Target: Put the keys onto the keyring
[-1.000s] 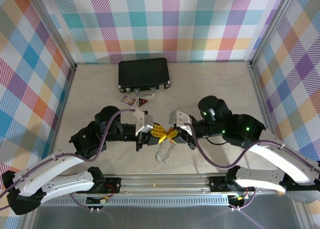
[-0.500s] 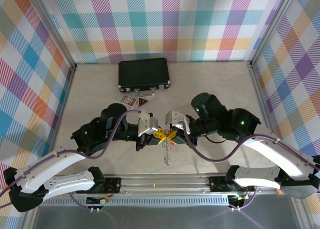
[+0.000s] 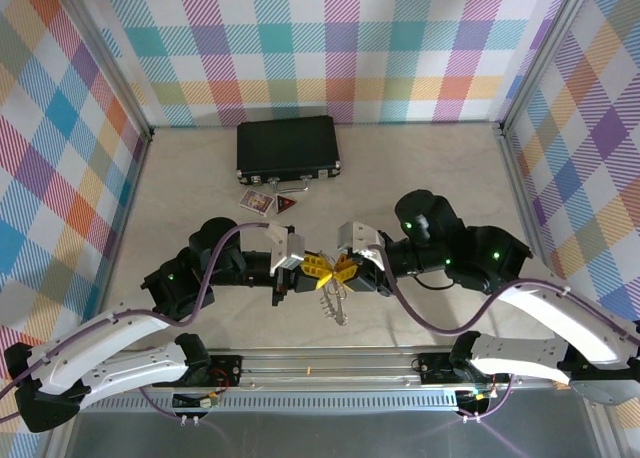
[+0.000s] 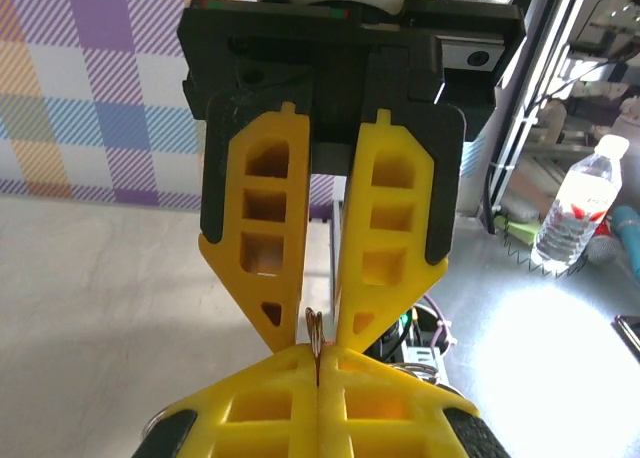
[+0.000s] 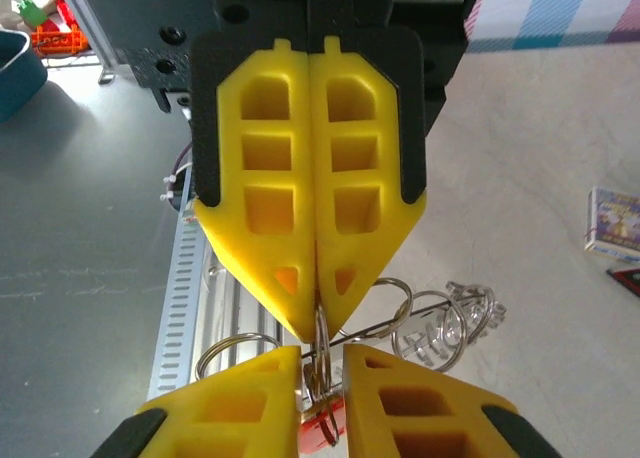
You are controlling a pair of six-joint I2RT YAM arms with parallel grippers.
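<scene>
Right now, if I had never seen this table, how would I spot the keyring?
Start at the two arms reaching in from the near edge of the table, where their yellow fingers meet tip to tip. The keyring hangs from that meeting point: a loose cluster of thin silvery wire loops, unlike the flat black case farther back.

No writing can be read anywhere. The red-and-white label on the water bottle is blurred, and the small printed cards just in front of the black case are too small to make out.
</scene>
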